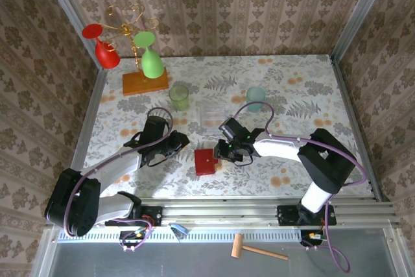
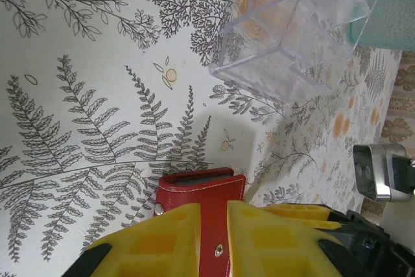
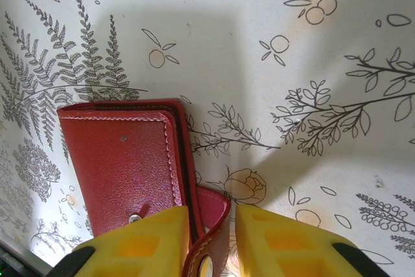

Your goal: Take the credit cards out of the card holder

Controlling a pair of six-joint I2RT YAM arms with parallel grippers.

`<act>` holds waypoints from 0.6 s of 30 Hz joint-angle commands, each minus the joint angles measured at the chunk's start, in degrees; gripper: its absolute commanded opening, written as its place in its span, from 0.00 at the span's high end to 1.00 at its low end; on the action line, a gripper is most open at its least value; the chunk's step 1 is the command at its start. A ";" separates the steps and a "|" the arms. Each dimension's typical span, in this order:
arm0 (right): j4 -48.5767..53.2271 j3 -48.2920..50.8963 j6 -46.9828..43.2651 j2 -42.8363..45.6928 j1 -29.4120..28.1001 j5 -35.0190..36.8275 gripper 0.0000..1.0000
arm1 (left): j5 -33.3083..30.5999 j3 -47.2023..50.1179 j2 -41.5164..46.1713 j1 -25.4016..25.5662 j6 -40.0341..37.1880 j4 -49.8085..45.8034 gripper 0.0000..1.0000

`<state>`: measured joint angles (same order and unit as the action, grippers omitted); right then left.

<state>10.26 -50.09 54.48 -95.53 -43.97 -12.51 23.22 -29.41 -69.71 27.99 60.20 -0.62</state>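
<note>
**Red card holder (image 1: 206,162) flat on the table, one gripper on each side**

Near ledge, in front of the arm bases: a wooden mallet (image 1: 257,249).

On the floral table (image 1: 305,76), near-centre, we see the card holder lying flat, folded, cover up.

At its right edge we have the right gripper (image 3: 212,212). The strap tab (image 3: 209,238) curls up between its fingers. The jaws are narrow, with one finger against the tab and a sliver of gap on the other side. We cannot tell if it is clamped.

At the holder's far-left corner we have the left gripper (image 2: 214,209), its jaws a narrow slot. Red leather with a snap fills that slot in the left wrist view. We cannot tell whether it is pinched or just seen through the gap.

Just past the holder is a clear plastic box (image 1: 211,113), with a green cup (image 1: 179,97) to its left and a teal cup (image 1: 255,98) to its right.

Far left is a wire stand on a wooden base (image 1: 145,82), with a red glass (image 1: 104,48) and a green glass (image 1: 150,60) hung bowl-down.
</note>
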 commanded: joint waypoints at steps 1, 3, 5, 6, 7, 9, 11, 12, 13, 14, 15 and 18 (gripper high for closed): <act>1.09 0.22 0.81 -0.79 0.38 -0.52 0.78 | 0.86 -0.61 -0.56 -0.28 0.04 0.77 0.81; 1.84 -0.10 0.78 -0.55 0.37 -0.25 0.81 | 0.85 -0.65 -0.68 -0.21 0.00 0.89 0.81; 1.77 -0.05 0.72 -0.28 0.42 -0.15 0.85 | 0.86 -0.72 -0.94 -0.18 0.03 1.12 0.81; 1.84 -0.22 0.65 -0.05 0.37 -0.26 0.89 | 0.90 -0.69 -1.19 -0.13 0.02 1.43 0.81; 2.02 -0.42 0.63 0.12 0.42 -0.23 0.93 | 1.01 -0.85 -1.47 -0.13 0.10 1.65 0.81; 2.19 -0.42 0.74 0.83 0.37 -0.15 0.98 | 1.16 -1.13 -2.02 0.04 0.09 2.02 0.81; 2.46 -0.43 0.76 2.02 0.38 0.20 1.00 | 1.23 -1.55 -2.67 0.27 0.16 2.34 0.81; 2.80 -0.45 0.72 2.74 0.38 0.46 1.00 | 1.34 -1.70 -3.02 0.40 0.11 2.47 0.80; 3.15 -0.40 0.63 3.55 0.44 0.71 1.00 | 1.45 -1.96 -3.37 0.55 0.01 2.70 0.80; 3.42 -0.40 0.41 4.23 0.37 0.99 1.00 | 1.62 -2.20 -3.66 0.64 0.04 2.89 0.80; 3.74 -0.54 0.39 5.06 0.37 1.22 1.00 | 1.77 -2.60 -4.13 0.83 -0.03 3.05 0.80; 4.84 -0.75 0.28 7.23 0.38 1.70 1.00 | 1.90 -3.36 -5.06 1.37 -0.30 3.07 0.80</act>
<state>12.45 -50.09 54.65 -91.15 -43.86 -12.25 24.08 -30.46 -74.00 28.86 60.20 0.91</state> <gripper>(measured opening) 0.041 0.197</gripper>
